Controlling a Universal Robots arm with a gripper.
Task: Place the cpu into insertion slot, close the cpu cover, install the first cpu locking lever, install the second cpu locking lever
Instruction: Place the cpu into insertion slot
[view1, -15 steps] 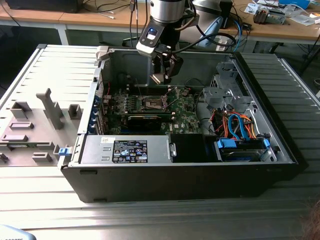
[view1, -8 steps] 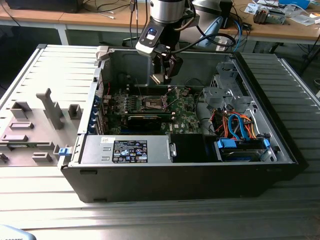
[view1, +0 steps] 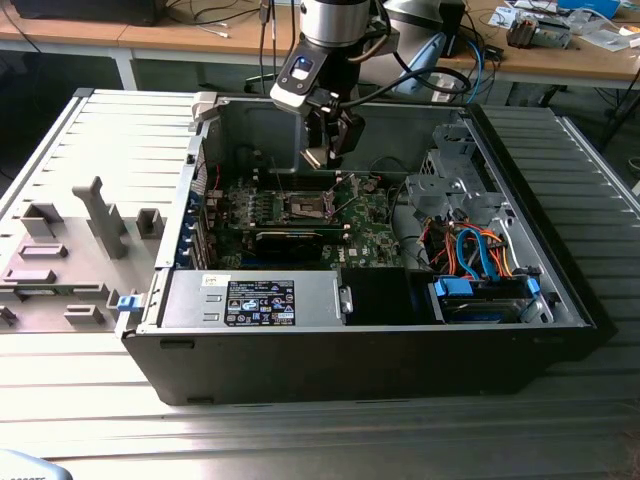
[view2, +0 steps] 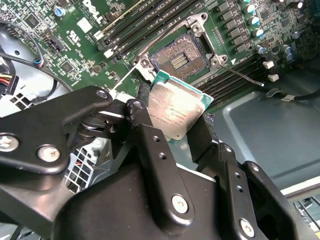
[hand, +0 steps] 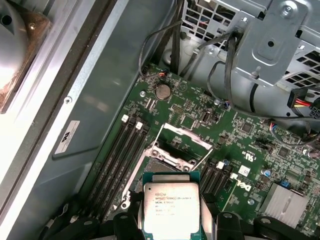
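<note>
The gripper (view1: 326, 152) was clamped on the cpu (view2: 176, 107), holding it in the air just above the open socket (view2: 179, 60), not yet seated. The cover (hand: 184, 136) stood raised at the socket's edge.

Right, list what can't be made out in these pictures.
- cpu underside: faces away in both wrist views.
- cpu sides: the tool covers two in the second wrist view; the picture edge cuts one off in the first wrist view.
- socket: partly behind the cpu in the first wrist view.
- Exterior view: cpu in the tool too small to make out.
</note>
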